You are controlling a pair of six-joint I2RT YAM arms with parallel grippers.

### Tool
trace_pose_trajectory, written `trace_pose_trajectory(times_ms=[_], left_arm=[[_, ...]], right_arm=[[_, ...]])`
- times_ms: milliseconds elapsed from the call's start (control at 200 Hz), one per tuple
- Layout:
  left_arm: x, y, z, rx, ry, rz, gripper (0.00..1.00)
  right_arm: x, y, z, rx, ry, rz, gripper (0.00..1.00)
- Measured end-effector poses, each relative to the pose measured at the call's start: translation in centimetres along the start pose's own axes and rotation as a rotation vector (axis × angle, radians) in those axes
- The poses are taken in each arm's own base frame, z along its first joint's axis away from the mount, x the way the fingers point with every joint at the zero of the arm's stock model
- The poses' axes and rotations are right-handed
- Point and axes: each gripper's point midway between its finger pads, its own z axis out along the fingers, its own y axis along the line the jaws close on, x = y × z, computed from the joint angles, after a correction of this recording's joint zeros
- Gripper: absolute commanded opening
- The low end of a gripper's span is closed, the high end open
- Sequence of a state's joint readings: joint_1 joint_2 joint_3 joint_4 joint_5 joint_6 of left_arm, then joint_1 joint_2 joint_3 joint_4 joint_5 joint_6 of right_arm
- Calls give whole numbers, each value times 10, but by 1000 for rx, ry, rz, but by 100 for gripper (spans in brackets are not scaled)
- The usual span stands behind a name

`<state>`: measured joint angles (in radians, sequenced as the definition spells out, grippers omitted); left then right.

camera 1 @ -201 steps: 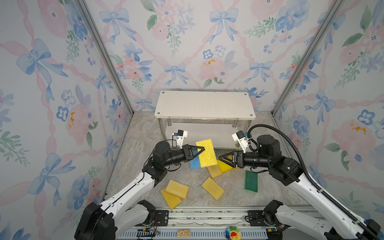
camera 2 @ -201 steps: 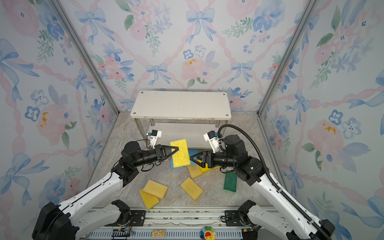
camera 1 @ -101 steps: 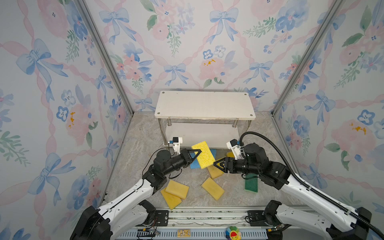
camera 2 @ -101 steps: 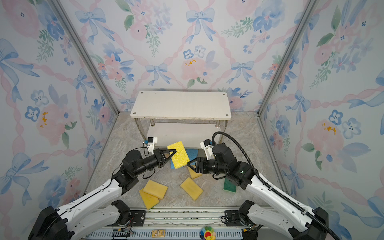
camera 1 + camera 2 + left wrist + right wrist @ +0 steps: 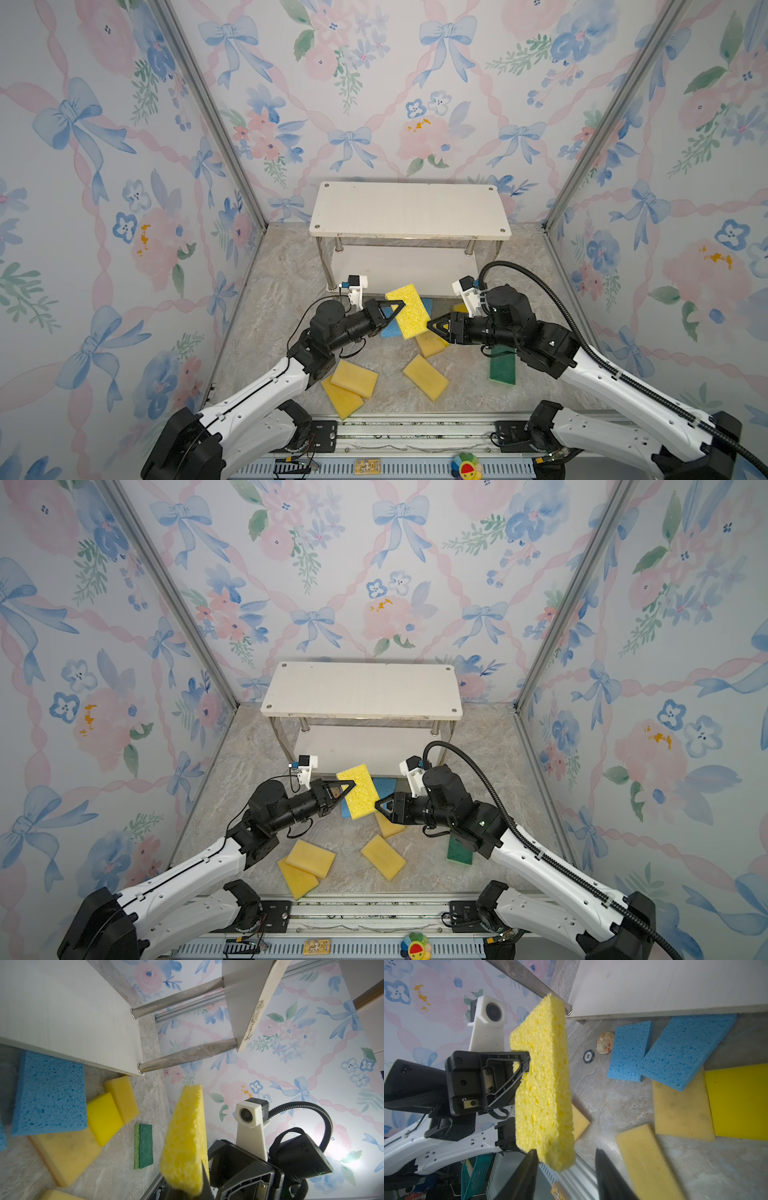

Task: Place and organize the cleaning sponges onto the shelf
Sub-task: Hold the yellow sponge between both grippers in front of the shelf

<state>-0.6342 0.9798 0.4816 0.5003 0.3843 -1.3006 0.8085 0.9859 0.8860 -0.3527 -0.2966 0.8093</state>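
Note:
My left gripper (image 5: 395, 309) is shut on one edge of a bright yellow porous sponge (image 5: 409, 309), held tilted in the air in front of the shelf (image 5: 409, 210). The right gripper (image 5: 432, 326) stands open at the sponge's opposite lower corner. In the right wrist view that sponge (image 5: 544, 1084) hangs between the right gripper's (image 5: 565, 1150) two spread fingers, close to one and apart from the other. On the floor lie two blue sponges (image 5: 629, 1053) (image 5: 685, 1051), several yellow ones (image 5: 354, 378) (image 5: 426, 377) and a green one (image 5: 502, 368). Both shelf boards are bare.
Two small round discs (image 5: 605, 1042) (image 5: 589, 1056) lie on the marble floor near the shelf's metal post (image 5: 187, 1056). Flowered walls close in the left, right and back. A metal rail (image 5: 415, 432) and a small colourful toy (image 5: 465, 469) mark the front edge.
The right gripper has moved left up to the held sponge and its jaws have narrowed around the sponge's corner. The left gripper has kept its hold, shifting only slightly.

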Motion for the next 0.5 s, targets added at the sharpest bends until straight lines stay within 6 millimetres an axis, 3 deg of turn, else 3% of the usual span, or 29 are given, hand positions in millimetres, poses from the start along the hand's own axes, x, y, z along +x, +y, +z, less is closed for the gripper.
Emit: trace_pose_trajectory(times_ms=[295, 495], left_arm=[[1, -1, 1, 1, 5, 23, 0], [0, -3, 3, -1, 6, 32, 0]], right_arm=[[1, 0, 6, 6, 9, -2, 32], [-1, 2, 7, 9, 2, -3, 17]])
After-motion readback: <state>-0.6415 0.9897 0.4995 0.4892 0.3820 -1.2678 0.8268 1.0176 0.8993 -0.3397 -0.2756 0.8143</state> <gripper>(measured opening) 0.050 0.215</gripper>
